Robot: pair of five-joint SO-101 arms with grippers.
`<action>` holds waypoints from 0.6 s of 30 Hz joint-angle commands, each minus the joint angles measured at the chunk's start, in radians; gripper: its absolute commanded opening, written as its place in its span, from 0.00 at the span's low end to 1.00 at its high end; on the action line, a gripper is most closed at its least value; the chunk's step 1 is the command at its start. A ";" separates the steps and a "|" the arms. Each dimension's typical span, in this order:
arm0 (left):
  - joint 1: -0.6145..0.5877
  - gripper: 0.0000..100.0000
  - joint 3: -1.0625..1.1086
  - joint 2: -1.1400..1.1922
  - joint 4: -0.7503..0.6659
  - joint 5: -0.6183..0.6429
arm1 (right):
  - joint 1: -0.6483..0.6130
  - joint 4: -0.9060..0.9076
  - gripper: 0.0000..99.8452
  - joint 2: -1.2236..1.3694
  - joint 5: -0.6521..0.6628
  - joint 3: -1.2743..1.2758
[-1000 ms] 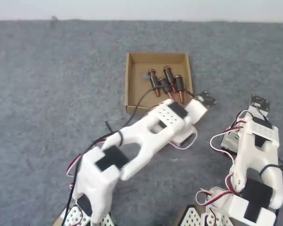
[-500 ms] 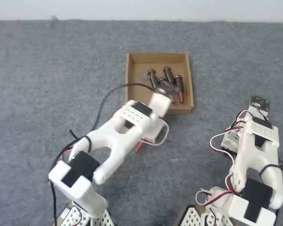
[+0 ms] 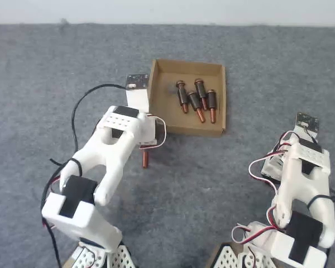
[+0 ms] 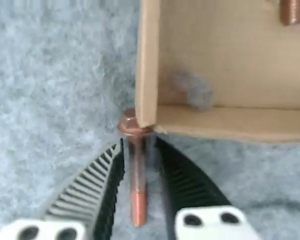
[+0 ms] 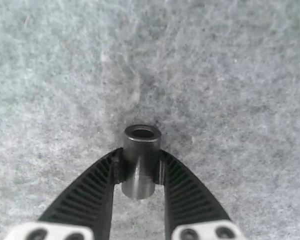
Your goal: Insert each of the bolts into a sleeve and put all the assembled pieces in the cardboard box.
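High camera overlooks the table (image 3: 39,67); close wrist cameras face it, left sharing the cardboard box (image 3: 166,114).

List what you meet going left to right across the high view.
bolt → cardboard box → right arm

Both arms are made of chunky white plastic. The left arm (image 3: 109,153) and the right arm (image 3: 301,187) have flat black patches on top. A long black cable (image 3: 103,85) loops off the left one. Thin red and white wires (image 3: 265,160) curl beside the right one. The fingers (image 4: 102,185) are black with little ridges. They are fixed to white plates with round screw holes (image 4: 192,220).
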 commanded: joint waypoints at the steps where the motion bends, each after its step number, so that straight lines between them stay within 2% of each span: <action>1: -0.014 0.13 -0.008 -0.064 0.017 0.012 | 0.004 0.004 0.01 -0.005 0.009 -0.060; 12: -0.011 0.13 0.005 -0.026 -0.008 0.009 | 0.004 0.005 0.01 -0.005 0.009 -0.060; 18: -0.012 0.13 -0.125 0.098 0.057 0.009 | 0.004 0.007 0.01 -0.005 0.009 -0.060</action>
